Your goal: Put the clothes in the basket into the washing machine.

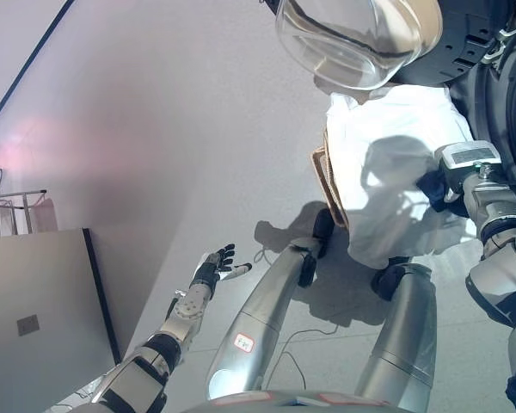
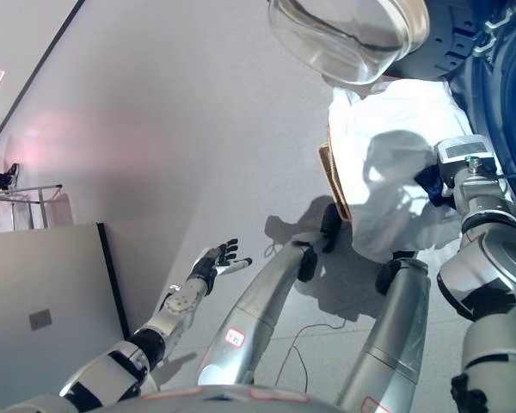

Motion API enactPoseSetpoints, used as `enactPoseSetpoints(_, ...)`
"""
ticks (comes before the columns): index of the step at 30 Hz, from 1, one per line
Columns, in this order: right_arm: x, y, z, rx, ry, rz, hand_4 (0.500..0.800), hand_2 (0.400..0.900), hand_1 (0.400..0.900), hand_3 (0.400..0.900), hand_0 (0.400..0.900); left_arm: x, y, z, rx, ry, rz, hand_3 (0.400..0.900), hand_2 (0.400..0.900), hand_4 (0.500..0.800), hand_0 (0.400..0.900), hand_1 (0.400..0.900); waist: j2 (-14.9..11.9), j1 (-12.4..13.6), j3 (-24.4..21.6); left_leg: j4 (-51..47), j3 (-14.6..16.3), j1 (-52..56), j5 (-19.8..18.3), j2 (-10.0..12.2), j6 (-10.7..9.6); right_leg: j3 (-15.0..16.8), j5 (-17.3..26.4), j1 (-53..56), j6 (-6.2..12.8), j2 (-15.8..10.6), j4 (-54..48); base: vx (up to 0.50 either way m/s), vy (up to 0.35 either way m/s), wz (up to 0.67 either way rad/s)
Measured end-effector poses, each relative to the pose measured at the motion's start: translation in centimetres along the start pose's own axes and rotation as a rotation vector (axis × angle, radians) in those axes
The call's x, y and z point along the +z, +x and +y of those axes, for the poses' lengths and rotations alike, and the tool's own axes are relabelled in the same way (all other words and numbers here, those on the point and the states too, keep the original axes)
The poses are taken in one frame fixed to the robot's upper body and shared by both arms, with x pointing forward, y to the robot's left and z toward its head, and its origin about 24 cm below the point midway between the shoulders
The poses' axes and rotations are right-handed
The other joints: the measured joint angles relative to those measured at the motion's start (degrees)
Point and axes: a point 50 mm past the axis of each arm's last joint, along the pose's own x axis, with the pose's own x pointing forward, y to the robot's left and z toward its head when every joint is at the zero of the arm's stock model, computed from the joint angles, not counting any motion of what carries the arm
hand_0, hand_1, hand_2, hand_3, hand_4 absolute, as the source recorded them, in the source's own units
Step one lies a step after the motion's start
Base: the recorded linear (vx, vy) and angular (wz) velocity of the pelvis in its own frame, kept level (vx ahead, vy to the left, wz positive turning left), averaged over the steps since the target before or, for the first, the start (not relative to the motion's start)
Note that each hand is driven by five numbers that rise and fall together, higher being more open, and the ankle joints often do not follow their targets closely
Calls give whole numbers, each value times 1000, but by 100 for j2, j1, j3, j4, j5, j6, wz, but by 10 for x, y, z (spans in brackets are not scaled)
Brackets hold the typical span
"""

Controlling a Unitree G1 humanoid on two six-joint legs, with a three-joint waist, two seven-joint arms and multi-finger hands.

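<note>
- White crumpled cloth (image 1: 387,172) is lying heaped over the woven tan basket (image 1: 323,172), below the washing machine's clear round door (image 1: 353,39).
- Right hand (image 1: 436,188) is pressing into the cloth; finger state cannot be told.
- Left hand (image 1: 217,267) is hovering over the grey floor (image 1: 155,129), fingers spread open.

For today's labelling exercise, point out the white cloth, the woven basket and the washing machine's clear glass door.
White cloth (image 1: 387,181), left eye view: its sunlit middle.
Tan woven basket (image 1: 325,172), left eye view: the rim showing left of the cloth.
Clear domed glass door (image 2: 344,39), right eye view: the centre of the bowl.
</note>
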Motion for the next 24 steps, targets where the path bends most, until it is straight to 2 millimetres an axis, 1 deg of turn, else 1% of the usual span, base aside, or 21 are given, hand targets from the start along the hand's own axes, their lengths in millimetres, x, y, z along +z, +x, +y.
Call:
enactPoseSetpoints(2, 0, 0, 0, -3, 1, -1, 500, 400, 400, 400, 400, 2, 1, 0, 4, 0, -5, 900, 900, 800, 900, 900, -16, -38, 8, -18, 0, 16, -4, 9, 16, -8, 12, 18, -19, 3, -19, 42, -19, -5)
enactPoseSetpoints(3, 2, 0, 0, -2, 5, -5, 500, 400, 400, 400, 400, 3, 2, 1, 7, 2, -6, 900, 900, 800, 900, 900, -29, -67, 16, -27, 1, 56, 13, 17, 30, -16, 30, 57, 7, 15, -49, 53, -20, -10)
enactPoseSetpoints(5, 6, -1, 7, 13, 3, -17, 500, 400, 400, 400, 400, 5, 3, 1, 9, 1, -11, 900, 900, 800, 900, 900, -90, -111, 59, -110, 5, 250, 44, 38, 77, -27, 49, 248, 34, 40, -150, 50, -27, -12)
enactPoseSetpoints(7, 18, -2, 13, 26, 42, -35, 500, 400, 400, 400, 400, 3, 2, 4, 22, -10, -3, 900, 900, 800, 900, 900, -206, -223, 142, -326, -15, 583, 82, 74, 88, -51, 111, 581, 65, 108, -379, 47, -38, -16)
enactPoseSetpoints(9, 35, -3, 21, 41, 105, -65, 500, 400, 400, 400, 400, -3, 1, 8, 43, -15, 18, 900, 900, 800, 900, 900, -309, -361, 204, -576, -52, 990, 88, 192, 68, -132, 219, 1048, 85, 244, -760, 61, -48, -16)
enactPoseSetpoints(10, 42, -4, 24, 49, 133, -78, 500, 400, 400, 400, 400, -5, 0, 11, 51, -12, 23, 900, 900, 800, 900, 900, -401, -420, 233, -736, -64, 1170, 107, 238, 41, -163, 266, 1236, 99, 294, -941, 64, -49, -14)
enactPoseSetpoints(12, 46, -5, 27, 57, 213, -68, 500, 400, 400, 400, 400, -6, 0, 15, 68, -21, 30, 900, 900, 800, 900, 900, -486, -573, 268, -1032, -152, 1441, 196, 275, -10, -248, 383, 1551, 97, 374, -1308, 68, -43, -13)
enactPoseSetpoints(14, 47, -5, 28, 61, 340, -33, 500, 400, 400, 400, 400, -9, -1, 19, 84, -27, 40, 900, 900, 800, 900, 900, -555, -632, 316, -1427, -151, 1756, 349, 382, 1, -290, 607, 1877, 125, 512, -1800, 49, -26, -19)
enactPoseSetpoints(15, 47, -6, 33, 69, 395, -20, 500, 400, 400, 400, 400, -11, -1, 21, 92, -30, 50, 900, 900, 800, 900, 900, -563, -665, 330, -1620, -141, 1944, 417, 422, 47, -335, 702, 2076, 118, 552, -2019, 3, -15, -25)
enactPoseSetpoints(17, 51, -11, 47, 98, 470, -6, 500, 400, 400, 400, 400, -15, -2, 26, 113, -37, 67, 900, 900, 800, 900, 900, -575, -680, 345, -1872, -150, 2258, 458, 487, 76, -356, 824, 2430, 110, 659, -2395, 38, -16, -17)
enactPoseSetpoints(18, 56, -13, 55, 117, 555, 8, 500, 400, 400, 400, 400, -17, -3, 30, 131, -52, 76, 900, 900, 800, 900, 900, -576, -680, 356, -2028, -142, 2440, 485, 549, 77, -366, 913, 2646, 123, 738, -2638, 72, -14, -9)
enactPoseSetpoints(20, 69, -20, 70, 161, 618, 4, 500, 400, 400, 400, 400, -23, -6, 38, 158, -57, 102, 900, 900, 800, 900, 900, -586, -727, 366, -2313, -133, 2786, 570, 602, 126, -372, 1014, 3003, 121, 813, -2990, 62, -14, -4)
enactPoseSetpoints(21, 78, -25, 81, 178, 701, 8, 500, 400, 400, 400, 400, -26, -7, 42, 174, -63, 110, 900, 900, 800, 900, 900, -598, -742, 381, -2457, -118, 2986, 604, 628, 134, -381, 1067, 3222, 137, 854, -3172, 54, -10, -2)
enactPoseSetpoints(23, 101, -38, 101, 243, 920, 36, 500, 400, 400, 400, 400, -33, -12, 52, 204, -64, 131, 900, 900, 800, 900, 900, -628, -810, 402, -2664, -127, 3315, 623, 659, 138, -392, 1101, 3555, 151, 910, -3417, 43, 7, -5)
enactPoseSetpoints(24, 112, -44, 110, 266, 1091, 74, 500, 400, 400, 400, 400, -35, -14, 55, 219, -69, 138, 900, 900, 800, 900, 900, -636, -846, 407, -2728, -134, 3413, 625, 664, 136, -401, 1102, 3655, 149, 920, -3489, 49, 24, -6)
